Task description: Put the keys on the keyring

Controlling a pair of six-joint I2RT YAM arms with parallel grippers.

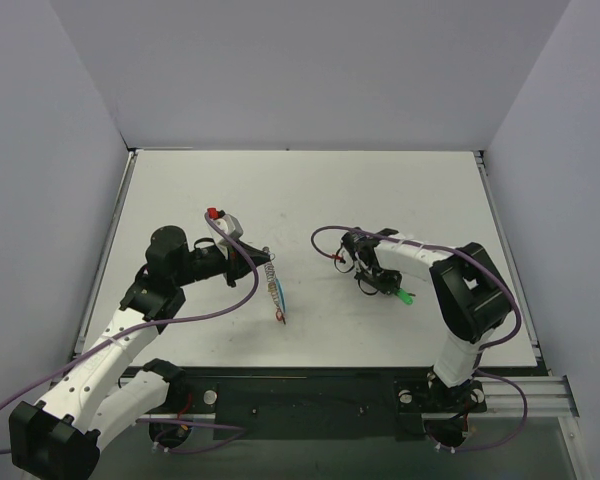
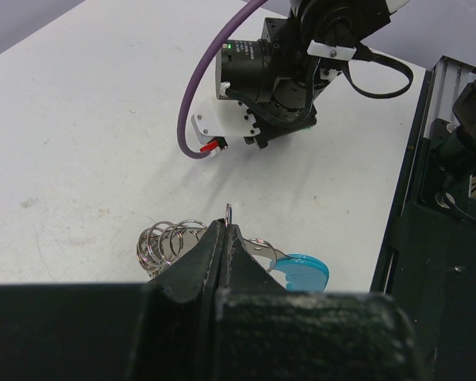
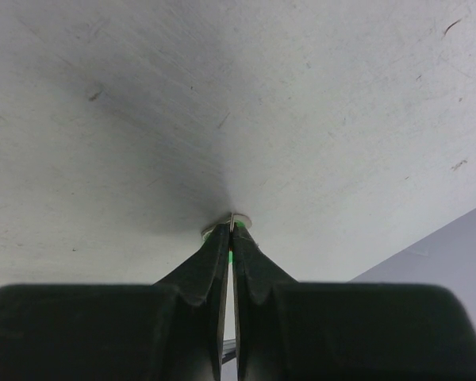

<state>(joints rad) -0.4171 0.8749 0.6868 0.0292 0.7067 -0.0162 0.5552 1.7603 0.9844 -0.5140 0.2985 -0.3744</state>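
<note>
- Trailing from the left hand (image 2: 226,232), the keyring (image 2: 168,240) is pinched tight.
- The green key (image 1: 406,297) is clamped in the right hand (image 1: 392,290), well apart to the left hand's right.

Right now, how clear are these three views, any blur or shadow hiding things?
Top external: even soft light, sharp, though the keyring is tiny. Left wrist: the left gripper is a blurred dark mass; the keyring beyond is crisp. Right wrist: a broad soft shadow on the table around the right gripper; the green key is only a sliver.
</note>
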